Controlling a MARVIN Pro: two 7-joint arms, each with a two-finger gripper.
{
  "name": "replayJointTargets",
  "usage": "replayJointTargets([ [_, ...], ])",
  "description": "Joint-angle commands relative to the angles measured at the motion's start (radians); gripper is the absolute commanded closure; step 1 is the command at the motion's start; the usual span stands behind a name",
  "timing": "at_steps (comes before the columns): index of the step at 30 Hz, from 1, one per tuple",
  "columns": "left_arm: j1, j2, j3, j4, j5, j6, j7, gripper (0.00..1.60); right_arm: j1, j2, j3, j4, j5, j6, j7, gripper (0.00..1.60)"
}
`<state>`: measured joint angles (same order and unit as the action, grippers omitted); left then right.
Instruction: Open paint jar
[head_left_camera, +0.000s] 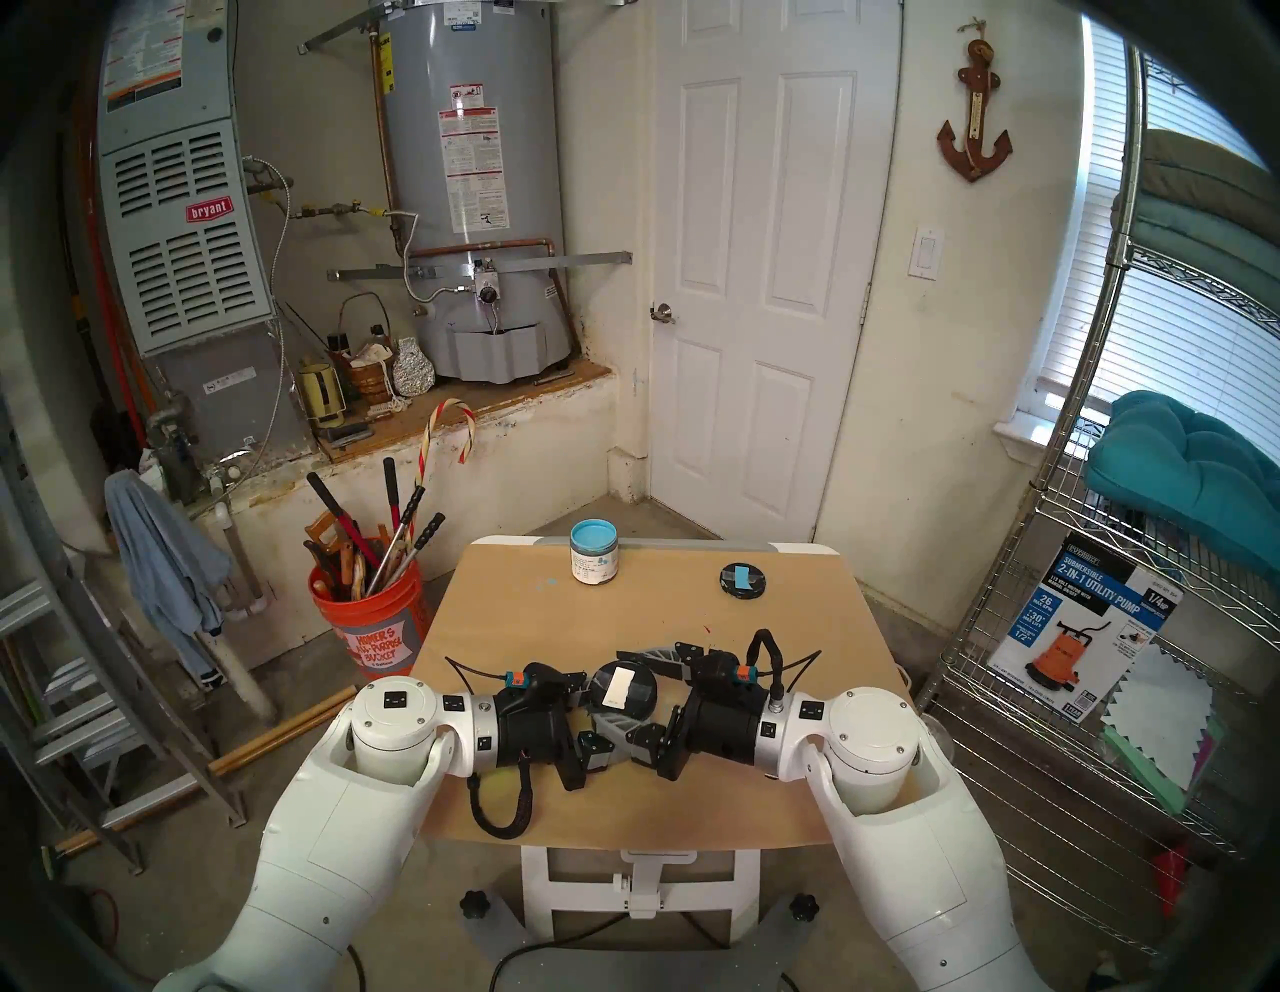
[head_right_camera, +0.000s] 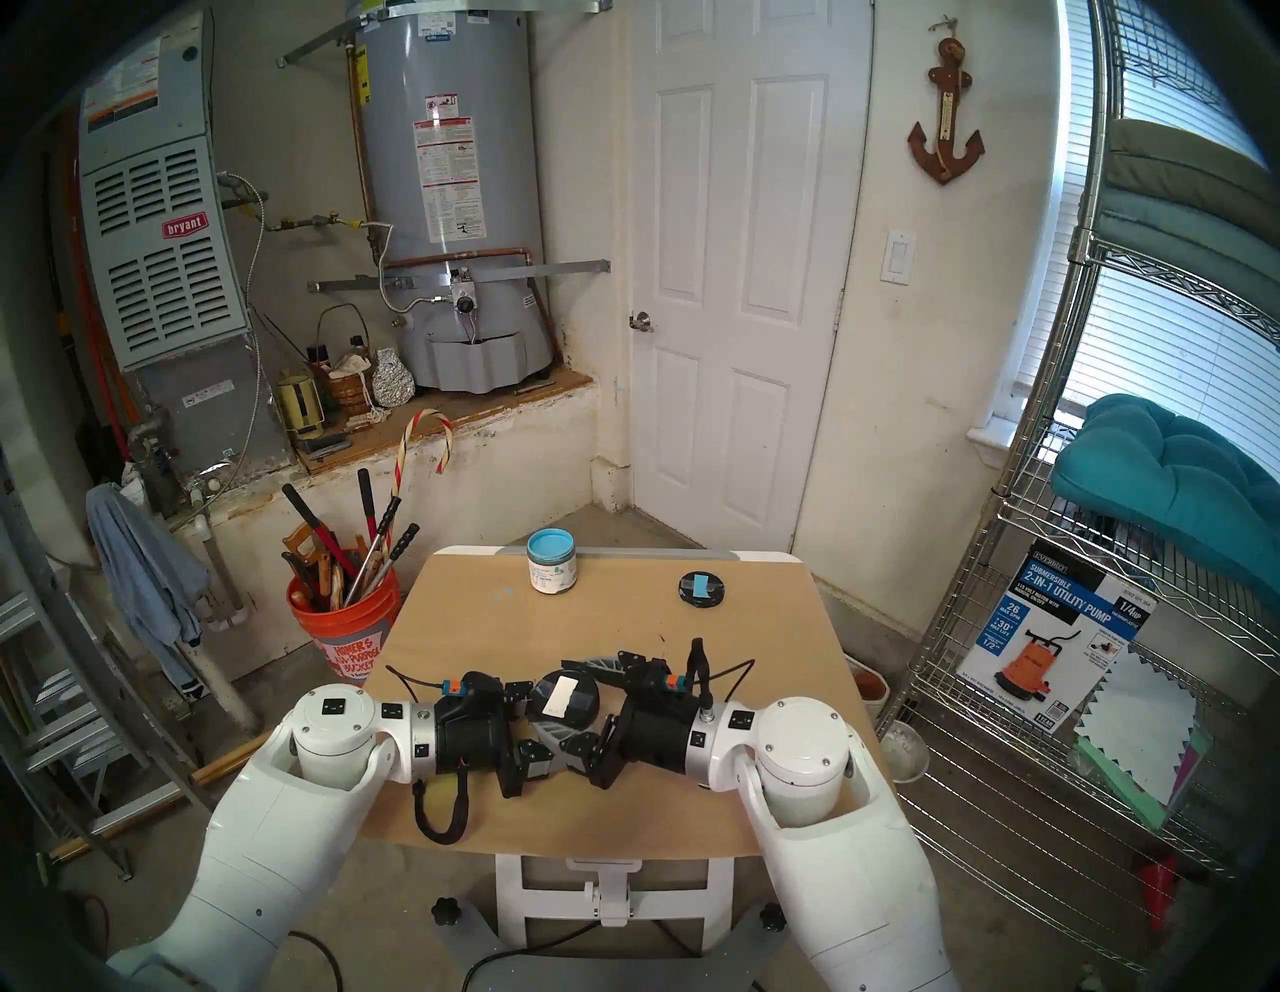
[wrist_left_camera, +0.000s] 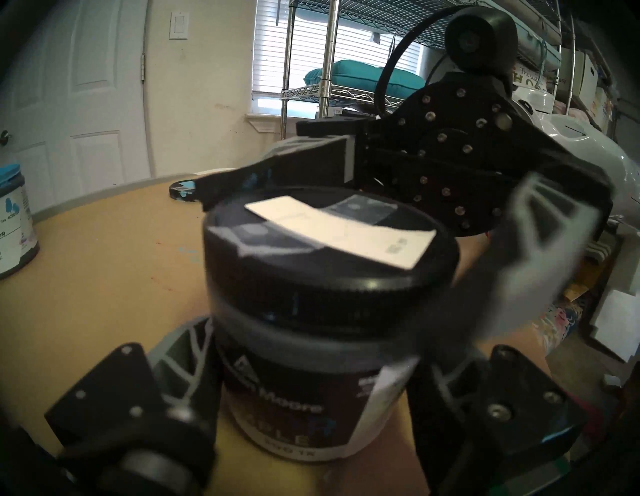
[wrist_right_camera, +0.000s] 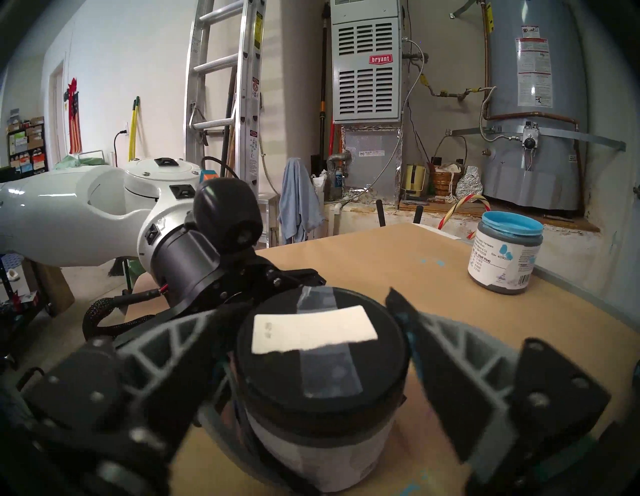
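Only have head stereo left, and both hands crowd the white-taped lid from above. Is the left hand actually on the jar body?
Observer: Yes. The left wrist view shows the left hand clamped on the paint jar at its label, below the lid.
Operator: Is the right hand on the lid or the body?
Observer: The lid. In the right wrist view the right hand looks to have a finger against each side of the lid's rim, above the label.
Operator: Is the lid lifting at all?
Observer: No gap is visible. From the left wrist view it sits flush on the jar's shoulder.
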<state>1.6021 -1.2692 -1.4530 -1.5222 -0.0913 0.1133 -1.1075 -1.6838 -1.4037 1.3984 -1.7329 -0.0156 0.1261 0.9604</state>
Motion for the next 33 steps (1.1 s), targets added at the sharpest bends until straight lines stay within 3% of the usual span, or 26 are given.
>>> replayJointTargets([
  [1,-0.010,0.009,-0.007,-0.005,-0.004,0.004,-0.008,1.60,-0.014,-0.012,0.006,-0.040,0.012,-0.005,-0.007,0.00],
  [33,-0.028,0.006,0.000,0.023,0.001,0.003,-0.022,1.60,-0.050,-0.043,0.018,-0.055,0.029,-0.004,-0.038,0.00],
])
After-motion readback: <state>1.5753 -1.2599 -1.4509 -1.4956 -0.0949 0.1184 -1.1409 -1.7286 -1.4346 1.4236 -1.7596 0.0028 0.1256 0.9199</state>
